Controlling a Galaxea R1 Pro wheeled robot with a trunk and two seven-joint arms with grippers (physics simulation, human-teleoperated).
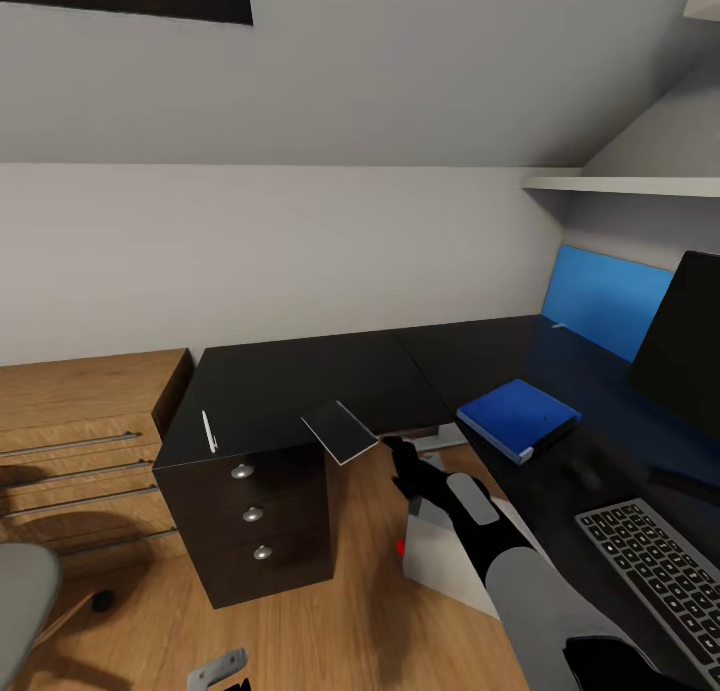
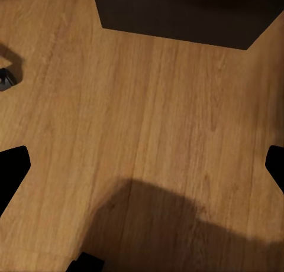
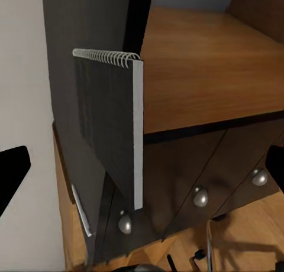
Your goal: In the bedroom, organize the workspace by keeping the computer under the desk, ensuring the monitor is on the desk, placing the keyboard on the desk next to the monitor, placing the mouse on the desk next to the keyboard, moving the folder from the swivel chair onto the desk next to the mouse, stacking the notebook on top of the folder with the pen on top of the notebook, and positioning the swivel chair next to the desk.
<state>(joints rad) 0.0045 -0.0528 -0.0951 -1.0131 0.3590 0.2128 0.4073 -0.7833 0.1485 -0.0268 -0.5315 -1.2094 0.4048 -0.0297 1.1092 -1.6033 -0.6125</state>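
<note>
The grey spiral-bound notebook (image 1: 340, 432) (image 3: 109, 136) lies on the black desk (image 1: 300, 381), jutting over its inner edge. My right gripper (image 1: 402, 458) (image 3: 142, 171) is open just short of it, fingers spread wide. A whitish pen (image 1: 208, 431) (image 3: 80, 210) rests above the drawers. The blue folder (image 1: 518, 418) sits on the desk's right wing, with the keyboard (image 1: 660, 571) and the monitor (image 1: 685, 341) beyond it. A dark lump between them may be the mouse (image 1: 585, 474). Under the desk stands the computer (image 1: 440, 556). My left gripper (image 2: 142, 165) hangs open over the floor.
An oak drawer chest (image 1: 80, 441) stands left of the desk's three silver-knobbed drawers (image 1: 252, 514). The swivel chair's grey seat (image 1: 20, 596) shows at the lower left. A white shelf (image 1: 620, 184) hangs above the right wing. Wooden floor (image 1: 330, 621) lies in front.
</note>
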